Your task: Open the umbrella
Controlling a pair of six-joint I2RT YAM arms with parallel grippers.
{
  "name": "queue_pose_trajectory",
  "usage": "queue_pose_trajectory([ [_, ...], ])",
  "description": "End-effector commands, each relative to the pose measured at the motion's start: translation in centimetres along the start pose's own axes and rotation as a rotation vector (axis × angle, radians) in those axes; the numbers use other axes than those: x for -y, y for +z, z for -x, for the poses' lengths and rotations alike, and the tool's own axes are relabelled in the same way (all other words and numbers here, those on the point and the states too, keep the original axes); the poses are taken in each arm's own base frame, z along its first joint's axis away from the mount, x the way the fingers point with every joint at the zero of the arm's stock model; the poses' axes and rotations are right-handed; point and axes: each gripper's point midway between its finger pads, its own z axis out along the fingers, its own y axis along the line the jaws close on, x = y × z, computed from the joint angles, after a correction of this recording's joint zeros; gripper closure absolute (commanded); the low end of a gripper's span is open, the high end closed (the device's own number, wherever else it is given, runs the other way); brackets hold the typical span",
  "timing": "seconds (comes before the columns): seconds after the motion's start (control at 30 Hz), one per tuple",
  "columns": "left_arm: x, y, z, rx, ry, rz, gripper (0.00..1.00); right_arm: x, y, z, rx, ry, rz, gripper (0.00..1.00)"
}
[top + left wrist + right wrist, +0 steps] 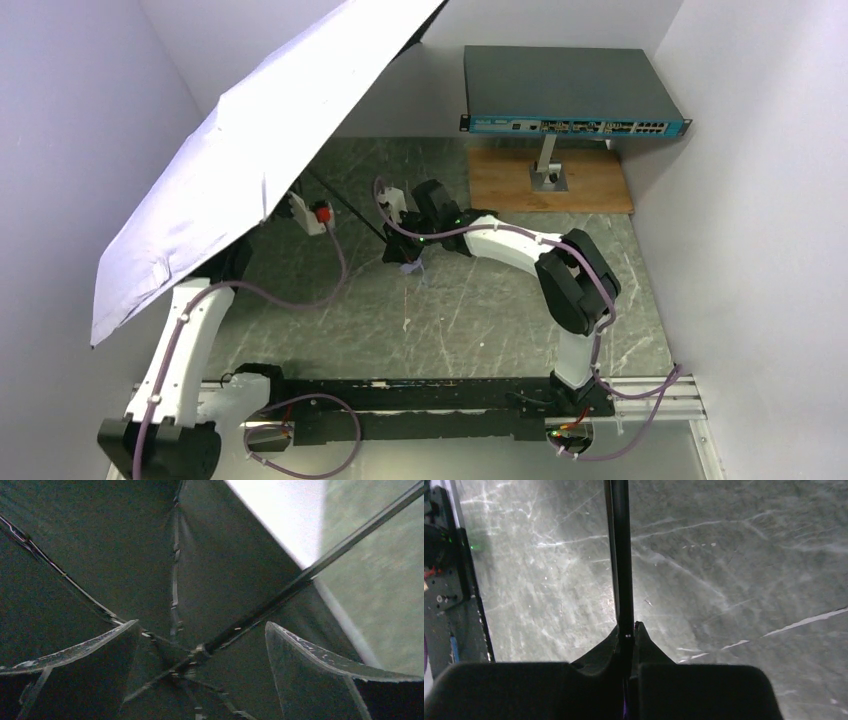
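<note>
The umbrella [240, 150] stands spread open, its pale lilac canopy tilted up over the left half of the table. Its thin black shaft [345, 205] runs down to the right. My right gripper [400, 250] is shut on that shaft [620, 555] just above the small lilac handle [413, 268], jaws [626, 630] pinched tight around it. My left gripper [201, 625] is open under the canopy, facing the black lining [100, 540] and the ribs' hub. The shaft [310, 572] passes beyond the tips of its spread fingers without touching them. The canopy hides this gripper's fingers in the top view.
A dark network switch [570, 95] sits on a metal stand over a wooden board [590, 185] at the back right. White walls close in on the left, back and right. The arms' mounting rail [420, 395] runs along the near edge.
</note>
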Motion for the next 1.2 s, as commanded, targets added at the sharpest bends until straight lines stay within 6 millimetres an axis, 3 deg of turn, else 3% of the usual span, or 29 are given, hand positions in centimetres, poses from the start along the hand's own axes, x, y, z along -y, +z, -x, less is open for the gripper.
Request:
queue_pose_trajectory([
  [0.0,7.0,-2.1,7.2,0.242,-0.44,-0.251,0.0,-0.5,-1.9,6.6,0.321,0.105,-0.039,1.0],
  [0.17,11.5,-4.8,10.7,0.297,-0.705,-0.425,0.02,0.1,-1.1,7.3,0.452,0.212,-0.065,1.0],
  [0.37,16.2,-10.5,15.1,0.417,-0.728,-0.544,0.01,1.2,1.4,7.9,0.521,0.307,-0.146,1.0],
  [0.53,19.0,-14.3,16.3,0.397,-0.73,-0.617,0.01,2.4,3.5,8.4,0.53,0.361,-0.245,1.0],
  [0.67,19.0,-14.9,15.1,0.279,-0.786,-0.532,0.01,2.7,4.6,8.1,0.559,0.383,-0.367,1.0],
  [0.7,19.0,-14.9,14.5,0.235,-0.819,-0.501,0.0,2.5,4.9,8.0,0.562,0.386,-0.373,0.85],
  [0.73,18.7,-15.0,14.1,0.203,-0.848,-0.468,0.0,2.2,5.3,7.8,0.564,0.404,-0.356,0.63],
  [0.77,18.4,-15.1,13.7,0.174,-0.875,-0.444,0.0,1.9,5.6,7.6,0.57,0.435,-0.334,0.51],
  [0.97,18.8,-17.2,13.1,0.072,-0.941,-0.408,0.0,-0.8,6.6,7.5,0.586,0.496,-0.15,0.42],
  [1.03,19.0,-17.4,12.6,0.038,-0.952,-0.374,0.0,-0.9,7.2,8.0,0.572,0.468,-0.136,0.45],
  [1.07,19.1,-17.5,12.3,0.017,-0.969,-0.354,0.0,-0.6,7.5,8.1,0.568,0.466,-0.14,0.53],
  [1.17,19.0,-17.6,11.7,-0.023,-0.99,-0.319,0.01,-0.5,8.0,10.1,0.597,0.423,-0.1,0.97],
])
